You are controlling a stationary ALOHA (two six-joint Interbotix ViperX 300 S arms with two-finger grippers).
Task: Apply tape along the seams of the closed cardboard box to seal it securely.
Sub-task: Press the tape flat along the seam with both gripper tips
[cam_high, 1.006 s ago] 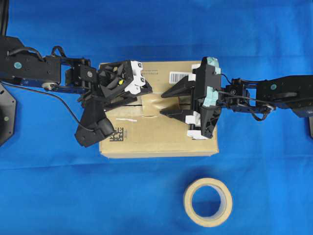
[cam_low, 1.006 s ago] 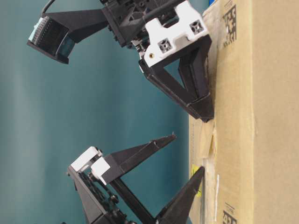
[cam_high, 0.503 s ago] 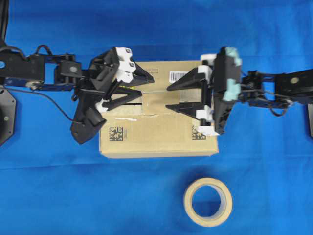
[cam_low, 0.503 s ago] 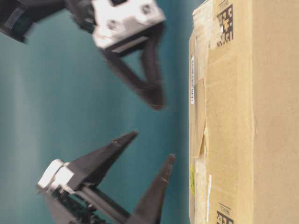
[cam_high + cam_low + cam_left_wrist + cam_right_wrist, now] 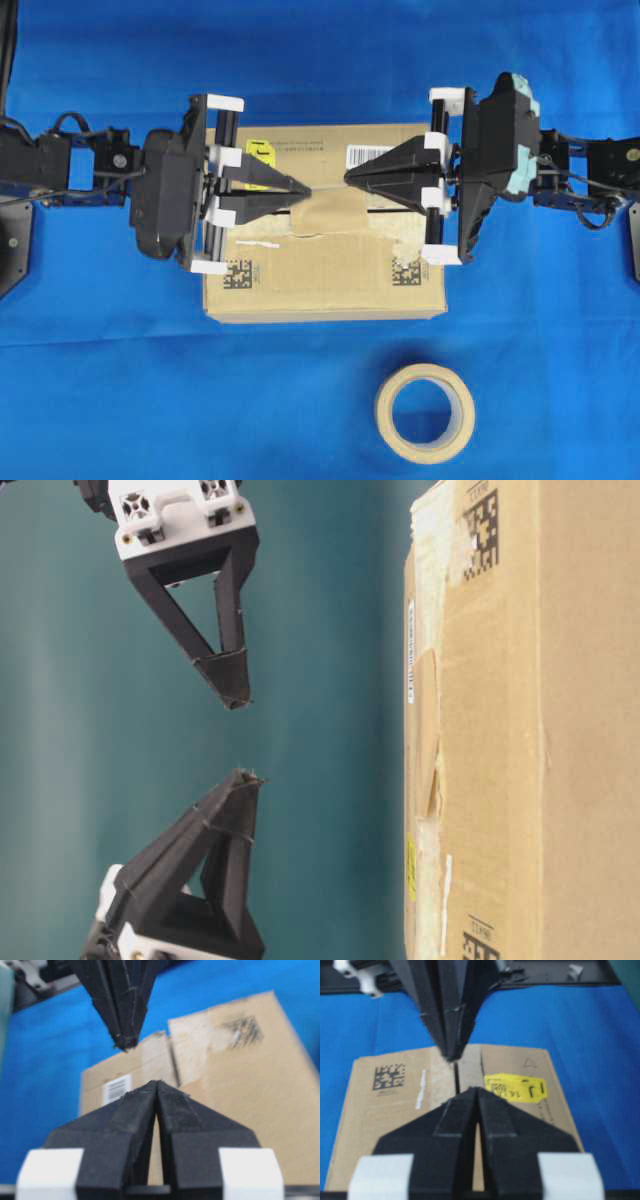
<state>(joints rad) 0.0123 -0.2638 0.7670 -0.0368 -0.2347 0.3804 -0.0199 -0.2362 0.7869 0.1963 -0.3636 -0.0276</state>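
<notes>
Two grippers, left (image 5: 302, 190) and right (image 5: 352, 178), hover empty, fingers pressed together, above the cardboard box (image 5: 325, 280); the tape (image 5: 335, 212), wrinkled over the seams (image 5: 395, 212), may peel loose.

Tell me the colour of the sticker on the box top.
Yellow sticker, clearest in the right wrist view.

Overhead, side and wrist views share the cardboard box (image 5: 325, 225).

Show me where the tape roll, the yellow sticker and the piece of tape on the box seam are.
tape roll (image 5: 426, 412): overhead view, on its beige ring.
yellow sticker (image 5: 260, 152): overhead view, on its visible middle.
tape (image 5: 335, 210): overhead view, on the middle of the tan piece.
</notes>
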